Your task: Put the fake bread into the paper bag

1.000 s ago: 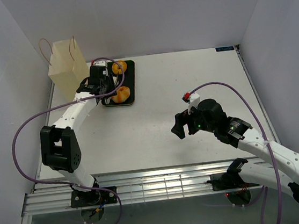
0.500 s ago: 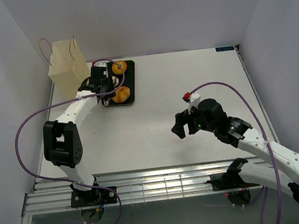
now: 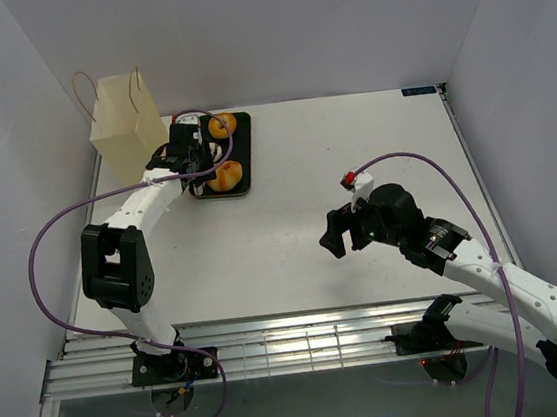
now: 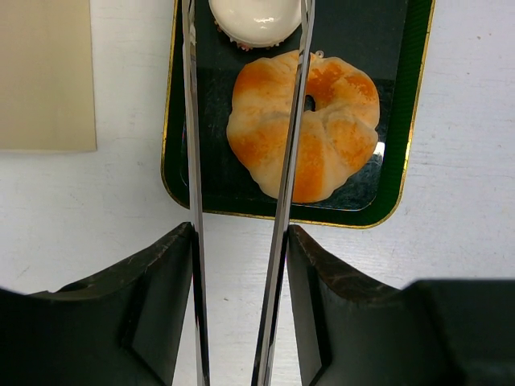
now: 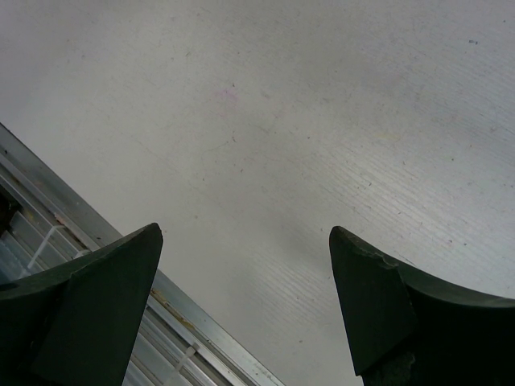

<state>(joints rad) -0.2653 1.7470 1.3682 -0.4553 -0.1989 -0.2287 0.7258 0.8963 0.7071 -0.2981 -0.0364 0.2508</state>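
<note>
The cream paper bag (image 3: 126, 120) (image 4: 44, 76) stands at the table's far left, just left of the black tray (image 3: 245, 142) (image 4: 394, 96). On the tray lie an orange-brown ring (image 3: 222, 125), a golden segmented bun (image 3: 225, 176) (image 4: 330, 129) and a white ring (image 4: 257, 20). My left gripper (image 3: 192, 158) (image 4: 240, 233) hangs over the tray's near-left edge, half open, holding thin metal tongs (image 4: 191, 161). The two blades of the tongs reach forward; the right one crosses the bun's left side and both flank the white ring. My right gripper (image 3: 334, 232) (image 5: 245, 233) is open and holds nothing, over bare table.
White walls close in the table on the left, back and right. An aluminium rail (image 5: 96, 241) (image 3: 303, 336) runs along the near edge, below my right gripper. The right arm's purple cable (image 3: 424, 162) arcs over the table's right half.
The left arm's elbow swung slightly right and its gripper edged a little toward the tray, then stayed put. The right arm has not moved.
</note>
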